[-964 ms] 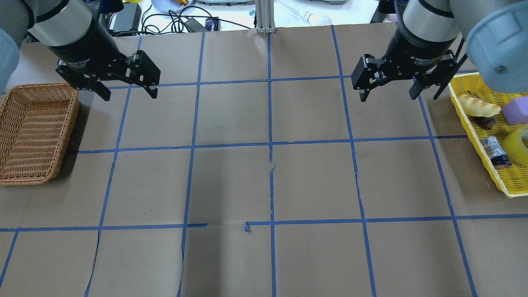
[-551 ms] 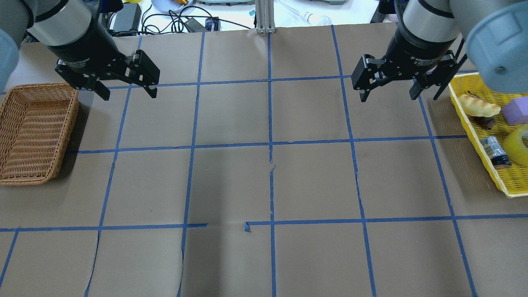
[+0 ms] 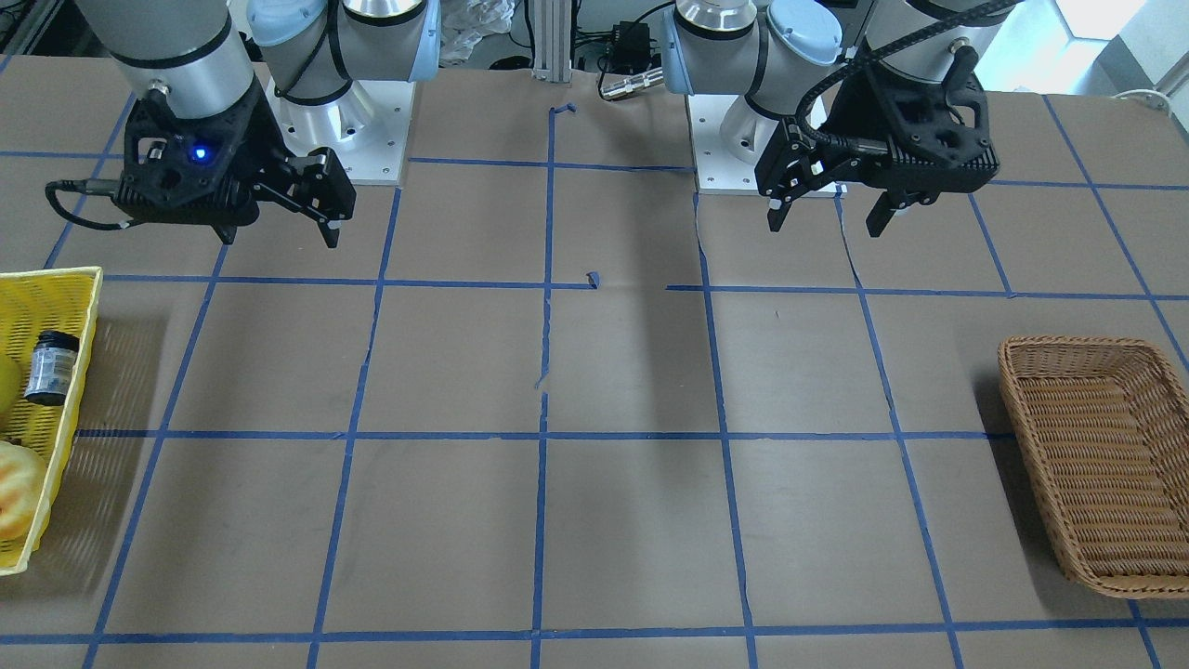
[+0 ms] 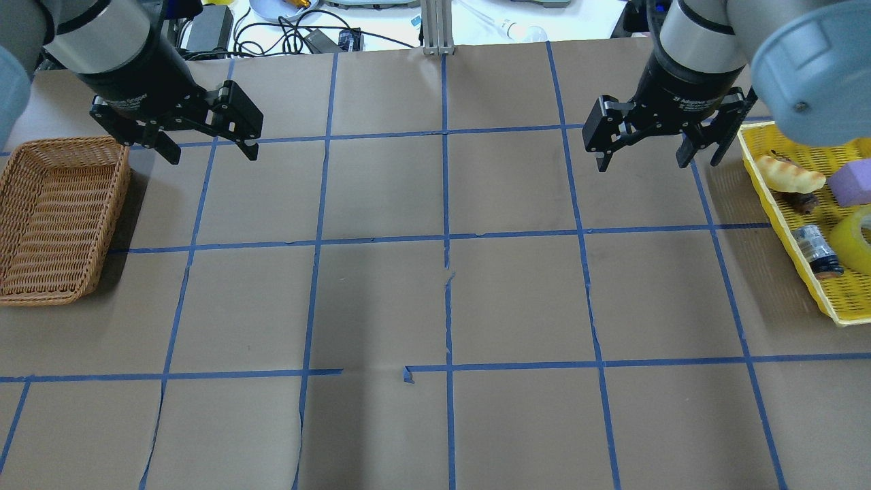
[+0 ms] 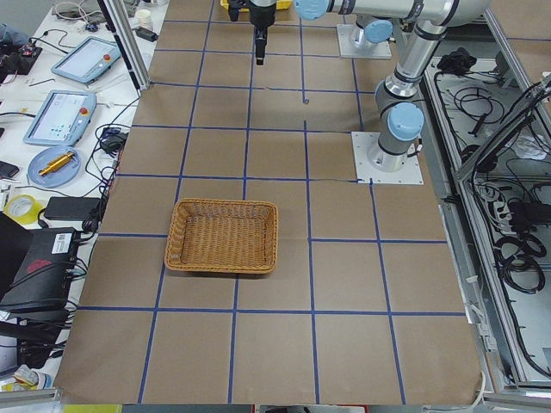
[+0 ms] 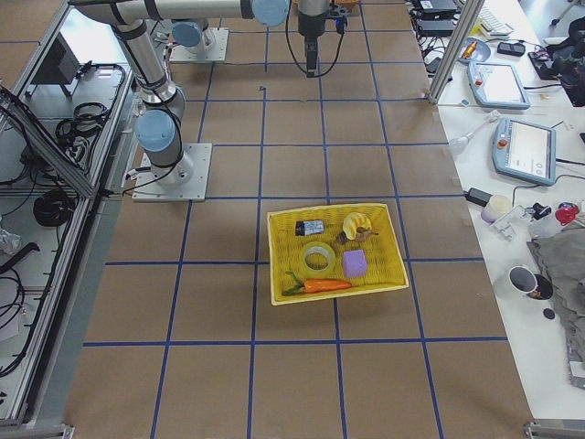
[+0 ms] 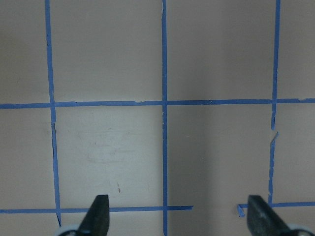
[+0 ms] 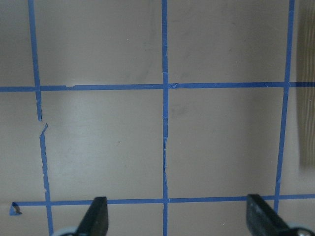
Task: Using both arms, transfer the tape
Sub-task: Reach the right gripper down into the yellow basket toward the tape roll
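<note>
The roll of glossy translucent yellow packing tape (image 6: 307, 260) lies flat inside the yellow plastic mesh basket (image 6: 274, 265) at the table's end on the robot's right. It sits between a small dark bottle (image 6: 311, 227) and an orange carrot (image 6: 326, 285), with a purple block (image 6: 355, 263) just beside it. Neither of the 2 arms touches it. The black right gripper (image 4: 641, 165) hangs above the brown paper-covered table (image 4: 381, 299) near that basket's rim, its 2 fingers spread wide and holding nothing. The black left gripper (image 4: 214, 158) hangs near a corner of the brown woven wicker basket (image 4: 41, 297) at the opposite end, jaws wide apart and empty. Both wrist views show only blue tape grid lines (image 7: 164, 103) on the paper beneath the fingertips (image 7: 98, 219)
</note>
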`<action>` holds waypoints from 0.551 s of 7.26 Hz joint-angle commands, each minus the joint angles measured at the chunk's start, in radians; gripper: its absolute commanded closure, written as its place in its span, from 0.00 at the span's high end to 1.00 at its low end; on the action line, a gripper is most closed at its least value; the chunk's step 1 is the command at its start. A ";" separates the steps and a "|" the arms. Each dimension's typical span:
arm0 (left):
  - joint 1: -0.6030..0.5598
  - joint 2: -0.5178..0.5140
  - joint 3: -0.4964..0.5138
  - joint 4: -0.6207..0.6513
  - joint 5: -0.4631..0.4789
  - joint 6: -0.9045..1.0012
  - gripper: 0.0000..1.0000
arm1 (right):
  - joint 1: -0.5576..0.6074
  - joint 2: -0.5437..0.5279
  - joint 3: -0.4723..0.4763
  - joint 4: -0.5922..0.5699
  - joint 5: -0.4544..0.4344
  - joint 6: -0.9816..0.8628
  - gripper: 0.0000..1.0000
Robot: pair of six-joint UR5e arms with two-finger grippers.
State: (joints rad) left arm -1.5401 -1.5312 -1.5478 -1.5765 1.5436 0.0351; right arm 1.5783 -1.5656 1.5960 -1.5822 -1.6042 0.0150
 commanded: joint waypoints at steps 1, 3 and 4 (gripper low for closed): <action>0.000 -0.001 0.005 0.001 0.000 0.000 1.00 | -0.097 0.027 0.002 -0.001 -0.089 -0.123 1.00; 0.000 0.003 0.000 0.003 0.000 0.000 1.00 | -0.328 0.042 0.002 -0.010 -0.088 -0.461 1.00; 0.000 0.003 -0.001 0.004 0.001 0.000 1.00 | -0.425 0.077 0.002 -0.065 -0.086 -0.641 1.00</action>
State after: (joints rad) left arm -1.5405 -1.5282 -1.5492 -1.5744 1.5435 0.0349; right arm 1.2831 -1.5198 1.5983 -1.6029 -1.6900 -0.4101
